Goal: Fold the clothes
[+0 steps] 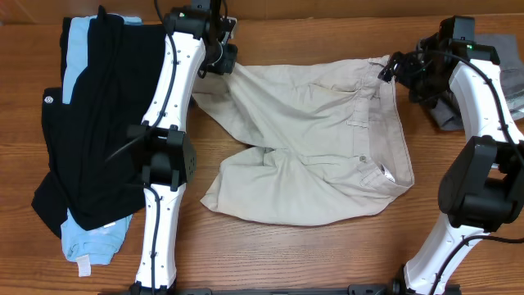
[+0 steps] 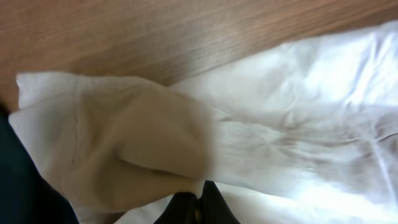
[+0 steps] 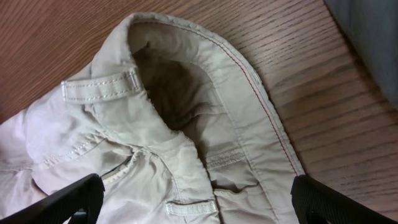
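Note:
Beige shorts [image 1: 319, 139] lie spread on the wooden table, waistband to the right, legs to the left. My left gripper [image 1: 223, 62] is at the far leg's hem and is shut on the beige fabric [image 2: 124, 149], its fingertips [image 2: 200, 202] pinched together. My right gripper [image 1: 395, 67] hovers over the waistband's far corner, open, its fingers wide on either side of the waistband [image 3: 186, 124] and holding nothing.
A pile of black and light blue clothes [image 1: 90, 123] lies at the left. A grey garment [image 1: 508, 74] sits at the far right behind the right arm, and also shows in the right wrist view [image 3: 373, 43].

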`<state>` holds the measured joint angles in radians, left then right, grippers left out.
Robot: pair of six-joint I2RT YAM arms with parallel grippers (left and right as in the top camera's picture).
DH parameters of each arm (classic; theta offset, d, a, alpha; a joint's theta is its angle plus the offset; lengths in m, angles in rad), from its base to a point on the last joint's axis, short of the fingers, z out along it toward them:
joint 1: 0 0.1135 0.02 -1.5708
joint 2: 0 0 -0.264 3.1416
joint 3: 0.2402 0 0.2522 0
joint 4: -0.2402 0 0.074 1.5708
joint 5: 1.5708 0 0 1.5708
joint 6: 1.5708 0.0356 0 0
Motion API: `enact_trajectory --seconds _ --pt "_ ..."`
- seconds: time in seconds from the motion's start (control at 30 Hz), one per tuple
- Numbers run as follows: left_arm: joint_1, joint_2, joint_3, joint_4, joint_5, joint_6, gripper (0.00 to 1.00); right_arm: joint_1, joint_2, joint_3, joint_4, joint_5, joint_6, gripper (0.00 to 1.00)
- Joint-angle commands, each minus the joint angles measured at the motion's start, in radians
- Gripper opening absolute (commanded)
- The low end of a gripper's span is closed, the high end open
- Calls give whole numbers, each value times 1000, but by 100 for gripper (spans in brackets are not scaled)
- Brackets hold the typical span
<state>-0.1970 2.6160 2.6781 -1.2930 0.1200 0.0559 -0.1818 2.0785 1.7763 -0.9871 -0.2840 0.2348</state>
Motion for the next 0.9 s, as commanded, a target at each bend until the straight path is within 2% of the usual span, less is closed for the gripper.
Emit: enact_trajectory --seconds 0.0,0.03,0.07,0.17,0.23,0.33,0.53,0.67,0.73,0.8,0.87 --pt "-6 -26 20 18 4 -18 31 0 -45 18 5 7 -8 100" --pt "-6 -24 19 24 3 -18 52 0 -45 18 5 7 -8 100" --pt "-6 -22 16 36 4 -18 65 -1 -45 18 5 7 -8 100" --pt "-6 -19 9 81 3 -6 90 0 -45 18 5 8 -8 100" --pt "-6 -19 5 101 3 -3 100 0 -45 18 4 7 -8 100" --pt "-5 -23 6 53 3 -5 100 0 -45 18 0 7 -8 100" --pt "0 -24 5 -229 -2 6 100 0 -45 18 -7 22 -8 100" --pt "0 -24 0 -356 -44 35 99 0 -45 18 -8 21 -8 100" --pt "-2 -24 -2 -397 -69 42 86 0 -45 18 -13 21 -8 100" --pt "-2 -24 -12 -397 -62 42 62 0 -45 18 -14 21 -8 100" --pt "-5 -19 -22 -397 -60 54 44 0 -45 18 -14 21 -7 100"
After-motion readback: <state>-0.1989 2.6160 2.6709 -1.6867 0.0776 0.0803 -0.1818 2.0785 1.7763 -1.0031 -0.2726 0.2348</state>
